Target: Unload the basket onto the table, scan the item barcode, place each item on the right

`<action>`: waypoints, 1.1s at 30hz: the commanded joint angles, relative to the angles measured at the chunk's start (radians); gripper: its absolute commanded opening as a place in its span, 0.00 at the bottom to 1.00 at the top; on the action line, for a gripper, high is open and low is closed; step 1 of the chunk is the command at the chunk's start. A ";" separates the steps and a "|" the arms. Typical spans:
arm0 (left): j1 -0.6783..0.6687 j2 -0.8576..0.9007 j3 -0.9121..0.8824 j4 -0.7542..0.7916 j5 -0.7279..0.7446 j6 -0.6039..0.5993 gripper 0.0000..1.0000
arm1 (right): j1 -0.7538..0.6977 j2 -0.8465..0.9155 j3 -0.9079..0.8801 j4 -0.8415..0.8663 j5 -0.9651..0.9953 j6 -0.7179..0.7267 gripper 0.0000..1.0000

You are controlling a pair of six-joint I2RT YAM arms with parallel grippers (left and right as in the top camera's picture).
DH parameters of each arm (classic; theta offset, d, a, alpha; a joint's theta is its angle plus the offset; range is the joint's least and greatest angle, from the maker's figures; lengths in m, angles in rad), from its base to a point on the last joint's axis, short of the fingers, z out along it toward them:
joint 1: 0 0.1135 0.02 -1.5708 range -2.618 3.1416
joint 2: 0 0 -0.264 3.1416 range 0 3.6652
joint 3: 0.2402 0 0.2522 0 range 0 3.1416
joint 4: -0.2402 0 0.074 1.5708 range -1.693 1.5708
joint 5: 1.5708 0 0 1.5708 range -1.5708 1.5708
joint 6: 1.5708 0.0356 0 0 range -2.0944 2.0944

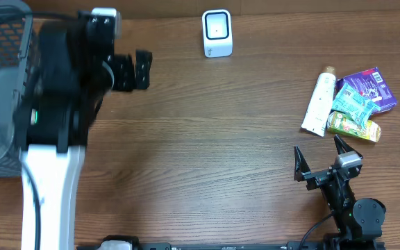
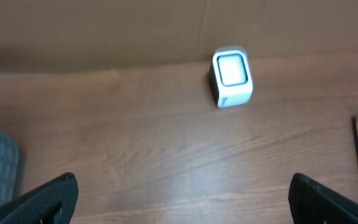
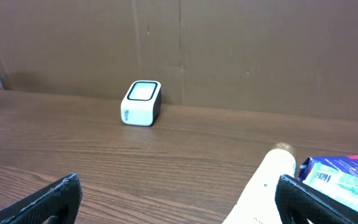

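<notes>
The white barcode scanner (image 1: pixel 217 32) stands at the back of the table, also seen in the left wrist view (image 2: pixel 232 78) and the right wrist view (image 3: pixel 142 103). The items lie in a cluster at the right: a white tube (image 1: pixel 319 103), a purple pack (image 1: pixel 370 89), a teal packet (image 1: pixel 353 104) and a yellow-green pack (image 1: pixel 354 126). My right gripper (image 1: pixel 318 147) hovers open just in front of them, with the tube (image 3: pixel 263 193) near its right finger. My left gripper (image 1: pixel 139 71) is open at the back left, holding nothing.
A dark mesh basket (image 1: pixel 2 83) stands at the left edge, partly under my left arm. A cardboard wall (image 3: pixel 229 50) closes the back of the table. Bare wood lies between the scanner and the items.
</notes>
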 commanded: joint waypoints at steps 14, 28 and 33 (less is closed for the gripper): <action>0.001 -0.699 -1.126 0.686 0.008 0.276 1.00 | -0.002 -0.010 -0.010 0.005 0.006 -0.001 1.00; 0.002 -1.093 -1.617 1.056 0.008 0.425 1.00 | -0.002 -0.010 -0.010 0.005 0.006 -0.001 1.00; 0.017 -1.186 -1.618 0.921 0.008 0.443 1.00 | -0.002 -0.010 -0.010 0.005 0.006 -0.001 1.00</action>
